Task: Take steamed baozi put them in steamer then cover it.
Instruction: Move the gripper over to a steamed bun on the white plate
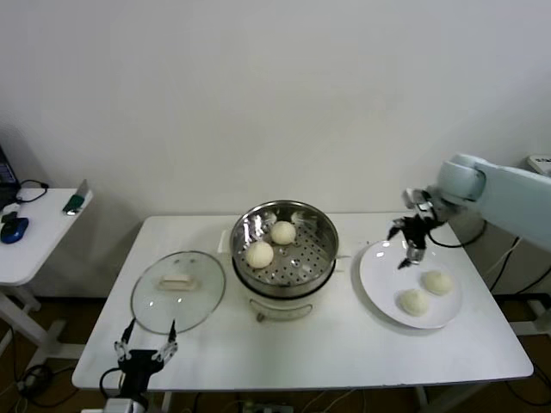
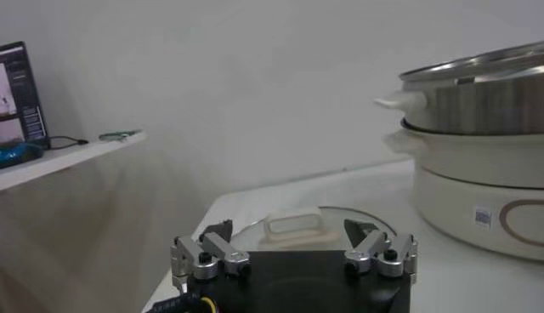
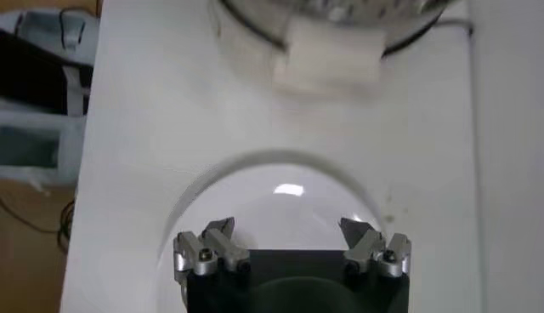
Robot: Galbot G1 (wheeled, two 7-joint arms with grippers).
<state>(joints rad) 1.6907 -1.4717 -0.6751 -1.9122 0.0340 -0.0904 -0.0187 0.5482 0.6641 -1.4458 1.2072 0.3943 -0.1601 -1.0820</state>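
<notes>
The steel steamer (image 1: 284, 258) stands mid-table on its white pot base (image 1: 280, 305). Two baozi (image 1: 283, 231) (image 1: 259, 254) lie on its perforated floor. Two more baozi (image 1: 437, 282) (image 1: 415, 301) lie on the white plate (image 1: 383, 275) at the right. My right gripper (image 1: 408, 256) hangs open and empty above the plate's far left part, apart from both buns; its wrist view shows the open gripper (image 3: 289, 242) over bare plate (image 3: 272, 204). The glass cover (image 1: 178, 297) with its white handle (image 1: 176, 280) lies flat left of the steamer. My left gripper (image 1: 146, 344) is open at the table's front left, just before the cover.
In the left wrist view the open gripper (image 2: 293, 242) faces the cover's handle (image 2: 293, 226), with the steamer (image 2: 476, 102) to one side. A small side table (image 1: 34, 232) with a blue object stands at the far left. A wall runs behind the table.
</notes>
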